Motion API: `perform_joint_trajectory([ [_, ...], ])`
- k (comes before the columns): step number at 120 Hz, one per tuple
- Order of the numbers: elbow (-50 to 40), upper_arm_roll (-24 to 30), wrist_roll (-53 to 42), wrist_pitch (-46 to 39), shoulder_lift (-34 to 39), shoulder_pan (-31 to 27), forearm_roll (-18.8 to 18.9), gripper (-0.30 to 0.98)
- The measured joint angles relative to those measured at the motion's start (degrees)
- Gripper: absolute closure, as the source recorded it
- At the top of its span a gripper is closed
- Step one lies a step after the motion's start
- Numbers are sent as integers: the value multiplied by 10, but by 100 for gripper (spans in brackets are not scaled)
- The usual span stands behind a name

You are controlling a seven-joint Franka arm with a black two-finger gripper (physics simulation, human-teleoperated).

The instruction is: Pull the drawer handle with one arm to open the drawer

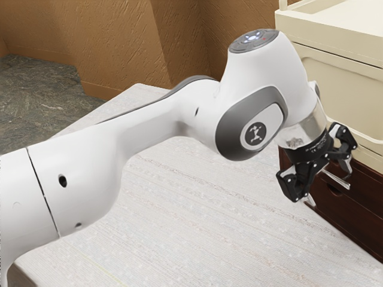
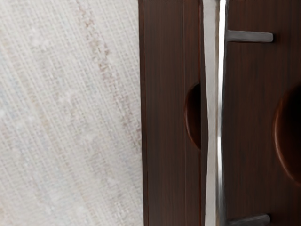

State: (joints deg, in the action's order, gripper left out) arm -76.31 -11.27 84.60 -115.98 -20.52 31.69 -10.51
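My gripper point(image 1: 328, 183) is at the exterior view's right, tilted down toward the dark brown drawer unit point(image 1: 359, 215), its two fingers standing wide apart. The silver bar handle point(image 1: 338, 180) shows between the fingers, not clasped by them. In the wrist view the long metal handle point(image 2: 211, 113) stands off a dark wooden front point(image 2: 249, 122) on two posts. The drawer looks closed, though my hand hides part of it in the exterior view.
A cream-coloured drawer unit point(image 1: 344, 89) sits above the brown one. A pale, streaked table surface point(image 1: 197, 221) stretches under the arm, up to the unit's base. Rounded recesses mark the brown fronts, one of them point(image 2: 192, 117) beside the handle. Brown walls point(image 1: 114, 42) stand behind.
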Motion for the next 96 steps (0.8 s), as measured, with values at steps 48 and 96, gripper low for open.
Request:
perform_joint_trajectory([
  [48,-3,0,-16,-16,-7,-16,-3,0],
  [96,-7,-1,-40,-20,-8,-27,-16,0],
])
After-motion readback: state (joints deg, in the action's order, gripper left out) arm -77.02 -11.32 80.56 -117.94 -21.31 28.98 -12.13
